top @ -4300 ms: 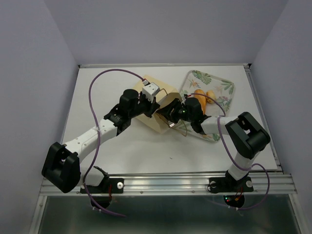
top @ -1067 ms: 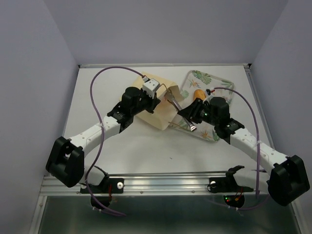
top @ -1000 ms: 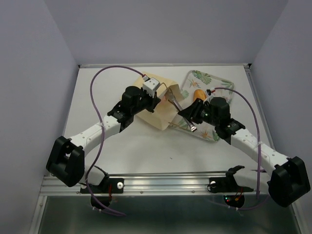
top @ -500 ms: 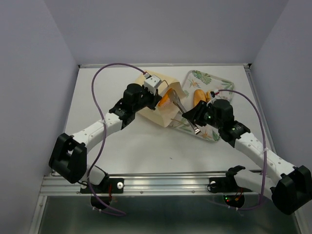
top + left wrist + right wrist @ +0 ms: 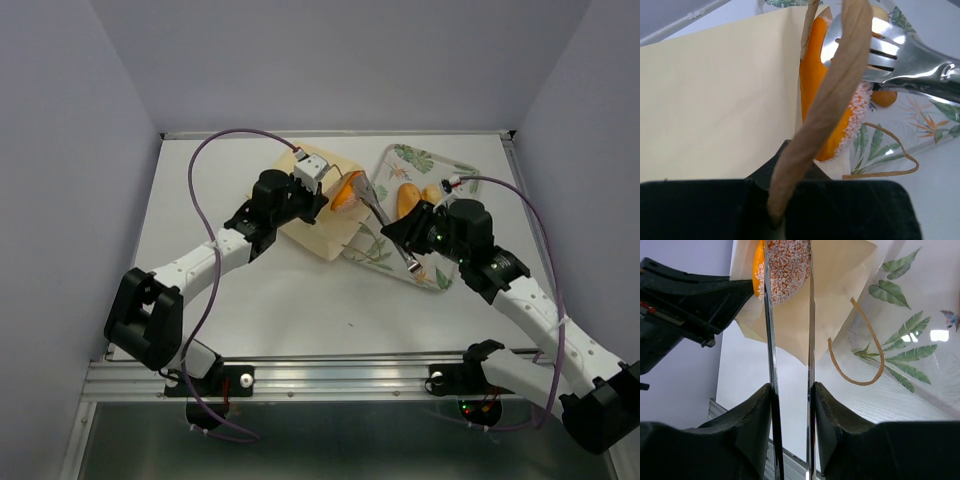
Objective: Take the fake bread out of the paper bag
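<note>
Here, left pincer [image 5: 774,222] grips the paper bag [image 5: 310,225] handle [image 5: 840,85]; outstretched right pincer [image 5: 791,410] squeezes tongs [image 5: 769,340] holding bread [image 5: 787,265].

Paper bag [image 5: 305,225] just left of tray [image 5: 415,160], mouth toward it; toy loaf [image 5: 343,193] at mouth, between tongs [image 5: 378,210]; two bread pieces [image 5: 408,198] on tray.

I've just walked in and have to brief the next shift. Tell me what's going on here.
The left pincer is shut on a handle of the paper bag, steadying it. The right pincer grips metal tongs, which clamp an orange loaf at the bag's mouth, partly out. Two orange pieces already lie on the floral tray beside the bag.
</note>
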Tool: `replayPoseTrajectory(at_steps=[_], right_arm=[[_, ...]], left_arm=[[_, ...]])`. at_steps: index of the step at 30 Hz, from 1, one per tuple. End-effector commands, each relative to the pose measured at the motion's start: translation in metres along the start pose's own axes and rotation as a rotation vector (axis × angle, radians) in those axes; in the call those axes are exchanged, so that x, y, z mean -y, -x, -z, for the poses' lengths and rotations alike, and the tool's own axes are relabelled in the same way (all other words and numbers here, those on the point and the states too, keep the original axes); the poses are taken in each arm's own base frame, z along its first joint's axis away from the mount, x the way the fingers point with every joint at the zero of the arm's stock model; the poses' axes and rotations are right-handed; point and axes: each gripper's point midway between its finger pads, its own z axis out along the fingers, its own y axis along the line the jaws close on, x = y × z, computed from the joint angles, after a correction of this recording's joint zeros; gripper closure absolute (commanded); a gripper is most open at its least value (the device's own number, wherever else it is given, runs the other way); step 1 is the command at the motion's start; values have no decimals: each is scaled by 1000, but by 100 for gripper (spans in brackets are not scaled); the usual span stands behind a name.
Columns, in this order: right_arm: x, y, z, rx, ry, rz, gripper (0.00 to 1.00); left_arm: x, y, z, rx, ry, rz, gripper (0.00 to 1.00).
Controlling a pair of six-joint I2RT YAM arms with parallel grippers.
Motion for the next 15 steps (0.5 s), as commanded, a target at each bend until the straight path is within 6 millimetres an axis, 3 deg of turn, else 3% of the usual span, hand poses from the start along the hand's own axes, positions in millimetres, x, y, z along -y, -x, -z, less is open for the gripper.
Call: replayPoseTrajectory(at_steps=[1, 4, 9, 14, 15], right_arm=[[-43, 37, 29, 110, 115, 85, 99], [-44, 40, 41, 116, 92, 109, 99], [-12, 42, 62, 163, -75, 116, 99], [1, 49, 80, 217, -159, 105, 99], [12, 48, 82, 219, -214, 104, 99]], left_arm=[[-13, 27, -3, 62, 19, -47, 100], [-23, 23, -7, 69, 30, -34, 100], [-45, 26, -5, 92, 32, 9, 100], [-48, 30, 0, 108, 38, -3, 100], [-49, 32, 1, 113, 38, -7, 100]])
